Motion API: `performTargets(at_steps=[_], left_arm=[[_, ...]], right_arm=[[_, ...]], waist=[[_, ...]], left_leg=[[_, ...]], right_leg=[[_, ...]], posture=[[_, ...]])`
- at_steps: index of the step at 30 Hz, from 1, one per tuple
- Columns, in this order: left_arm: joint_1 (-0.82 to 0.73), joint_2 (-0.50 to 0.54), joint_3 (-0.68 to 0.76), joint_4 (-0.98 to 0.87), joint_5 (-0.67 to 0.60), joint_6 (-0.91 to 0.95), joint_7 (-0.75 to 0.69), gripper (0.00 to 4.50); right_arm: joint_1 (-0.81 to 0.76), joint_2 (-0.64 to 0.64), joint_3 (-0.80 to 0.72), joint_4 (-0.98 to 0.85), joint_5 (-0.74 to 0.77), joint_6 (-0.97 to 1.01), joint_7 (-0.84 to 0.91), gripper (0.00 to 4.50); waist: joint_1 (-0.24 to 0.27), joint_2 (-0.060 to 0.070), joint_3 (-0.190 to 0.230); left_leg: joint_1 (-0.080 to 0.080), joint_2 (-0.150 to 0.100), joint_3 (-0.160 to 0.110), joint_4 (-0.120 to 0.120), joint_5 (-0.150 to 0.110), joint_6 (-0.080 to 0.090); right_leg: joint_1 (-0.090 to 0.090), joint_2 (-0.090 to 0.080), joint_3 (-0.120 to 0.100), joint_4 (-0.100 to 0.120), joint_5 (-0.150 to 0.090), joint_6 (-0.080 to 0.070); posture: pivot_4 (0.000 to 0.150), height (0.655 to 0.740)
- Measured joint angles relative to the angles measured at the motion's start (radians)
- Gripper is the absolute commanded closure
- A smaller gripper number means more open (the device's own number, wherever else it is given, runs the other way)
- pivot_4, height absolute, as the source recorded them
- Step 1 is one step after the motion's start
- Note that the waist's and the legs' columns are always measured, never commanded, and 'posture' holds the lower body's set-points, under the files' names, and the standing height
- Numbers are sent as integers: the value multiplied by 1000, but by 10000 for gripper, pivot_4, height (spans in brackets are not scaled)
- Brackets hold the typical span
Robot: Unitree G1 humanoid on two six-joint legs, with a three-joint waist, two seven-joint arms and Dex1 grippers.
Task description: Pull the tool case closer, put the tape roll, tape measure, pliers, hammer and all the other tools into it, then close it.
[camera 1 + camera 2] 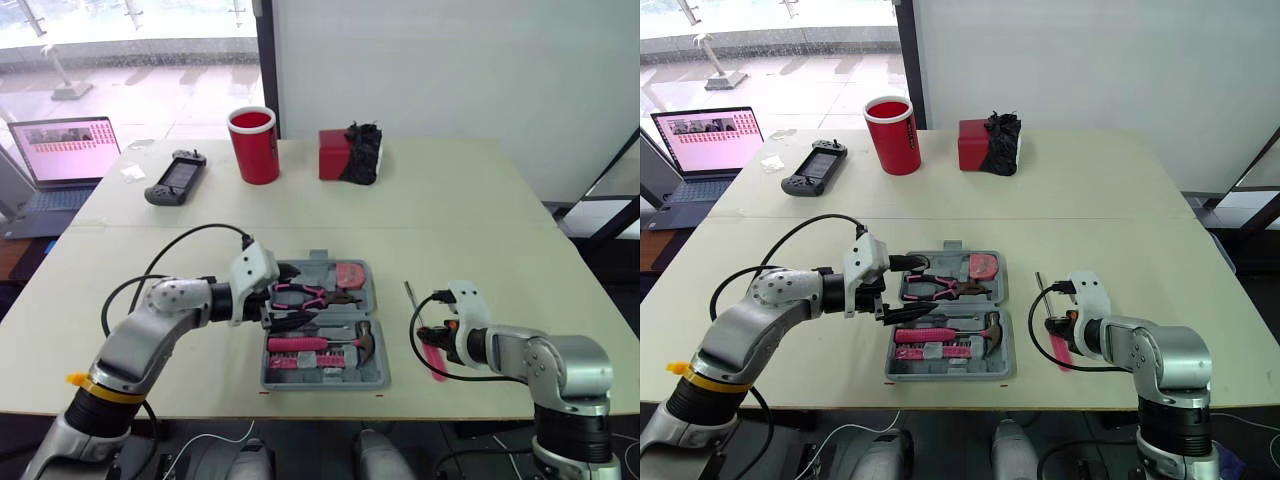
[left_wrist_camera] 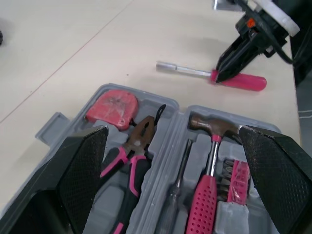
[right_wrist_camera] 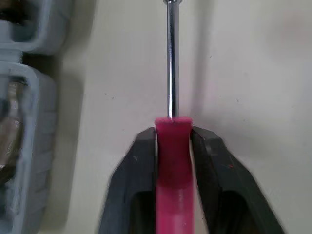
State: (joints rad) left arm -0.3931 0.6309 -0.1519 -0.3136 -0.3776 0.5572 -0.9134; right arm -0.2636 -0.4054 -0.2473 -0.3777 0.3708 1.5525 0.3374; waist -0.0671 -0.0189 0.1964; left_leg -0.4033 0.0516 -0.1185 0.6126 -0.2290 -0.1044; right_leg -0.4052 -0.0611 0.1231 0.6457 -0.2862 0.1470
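A red cup [image 1: 254, 145] is set at the table's [image 1: 450, 200] far side, with a red box [image 1: 335, 154] and a black crumpled object [image 1: 362, 153] to its right. A handheld game console [image 1: 177, 177] is laid left of the cup. An open laptop [image 1: 62, 160] is placed at the far left.

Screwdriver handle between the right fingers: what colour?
The screwdriver handle is pink, and its shaft is bare silver metal. The right wrist view shows it best.

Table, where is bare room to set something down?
Bare: the wide strip between the tool case and the red cup and red box, and the right rear corner. Crowded: the case under the open left gripper, and beside it where the right gripper grips the screwdriver.
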Motion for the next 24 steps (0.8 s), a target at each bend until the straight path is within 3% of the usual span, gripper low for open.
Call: performTargets(at_steps=[4, 9, 12, 16, 20, 24], left_arm=[[-3, 0, 0, 0, 0, 2, -2, 0], [-2, 0, 0, 0, 3, 2, 1, 0], [2, -1, 0, -3, 4, 2, 4, 0], [66, -2, 1, -5, 16, -4, 17, 0], [106, -3, 2, -4, 24, -26, 25, 0], [131, -8, 9, -5, 40, -46, 40, 0]], right_arm=[[0, -90, 8, -21, 33, 23, 45, 474], [-54, -238, 45, -24, 79, -21, 135, 474], [-85, -410, 195, -34, 69, -180, 261, 474], [-163, -730, 561, 25, -264, -948, 573, 474], [-269, -754, 713, 295, -515, -1537, 705, 474], [-405, -705, 814, 525, -700, -1925, 762, 474]], waist=[[0, 0, 0], [-4, 0, 0], [-2, 2, 1], [-4, 2, 2], [-2, 1, 3], [-3, 1, 3]], left_leg=[[-1, 0, 0, 0, 0, 0], [-1, 0, 0, 0, 0, 0], [-2, 0, 0, 0, 0, 0], [-3, 0, 1, -1, 0, 0], [-4, 0, 1, 0, 0, 0], [-3, 0, 1, 0, 0, -1]], right_leg=[[-1, 0, 0, 0, 1, 2], [-2, 0, 0, 0, 1, 1], [-2, 0, 0, 0, 0, 1], [-3, -1, 0, -3, 0, 5], [-3, -2, 0, -3, 1, 5], [-3, -2, -1, -2, 1, 4]], posture=[[1500, 7400], [1500, 7400], [1500, 7400], [1500, 7400], [1500, 7400], [1500, 7400]])
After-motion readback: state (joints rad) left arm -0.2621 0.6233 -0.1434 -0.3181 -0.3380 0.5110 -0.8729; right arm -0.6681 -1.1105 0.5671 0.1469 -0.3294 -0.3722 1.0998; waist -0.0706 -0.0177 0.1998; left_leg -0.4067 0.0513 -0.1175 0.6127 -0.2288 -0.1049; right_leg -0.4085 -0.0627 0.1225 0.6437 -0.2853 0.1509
